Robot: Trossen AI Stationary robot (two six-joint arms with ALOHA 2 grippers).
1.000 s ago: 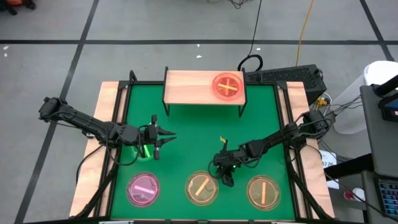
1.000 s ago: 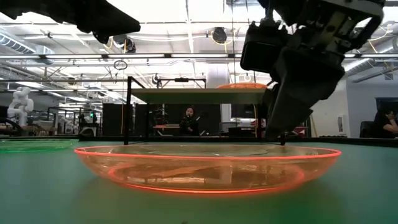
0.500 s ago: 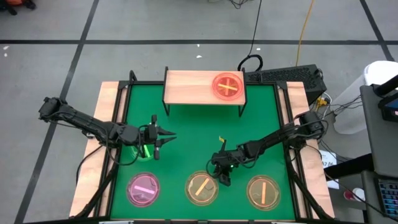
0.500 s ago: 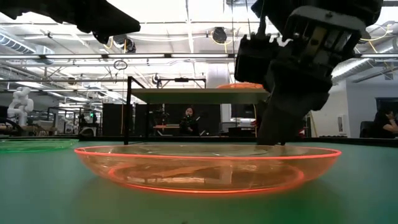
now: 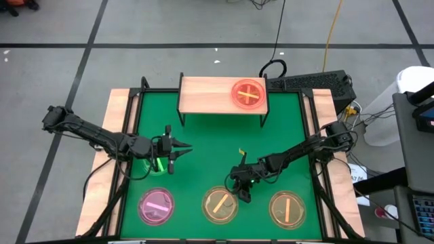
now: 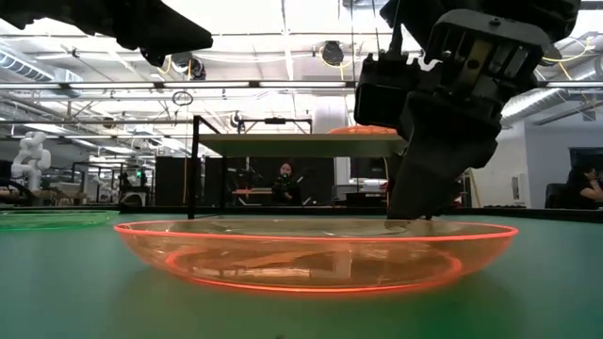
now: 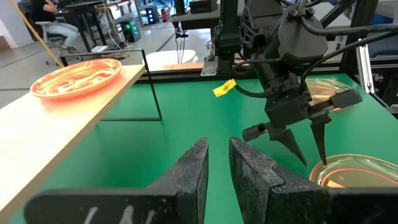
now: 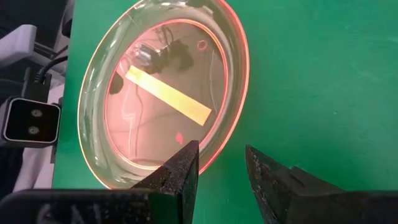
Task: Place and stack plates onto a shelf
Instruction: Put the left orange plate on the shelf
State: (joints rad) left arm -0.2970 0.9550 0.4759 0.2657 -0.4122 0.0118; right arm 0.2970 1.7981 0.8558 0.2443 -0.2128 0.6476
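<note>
The middle of the worktop [image 5: 210, 146] between the shelf [image 5: 210, 95] and the front row of plates is bare; the left claw [image 5: 182, 150] and the right claw [image 5: 245, 194] stand at its two sides; two stacked plates occupy the shelf's right end, the left end is free.

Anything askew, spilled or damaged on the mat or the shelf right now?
Nothing stands out. Two stacked plates sit flat on the shelf; three plates lie level in a row on the green mat. The right tool is open beside the middle one; the left tool waits.

Glossy translucent plate [image 8: 161, 93], wooden shelf [image 5: 210, 95]
</note>
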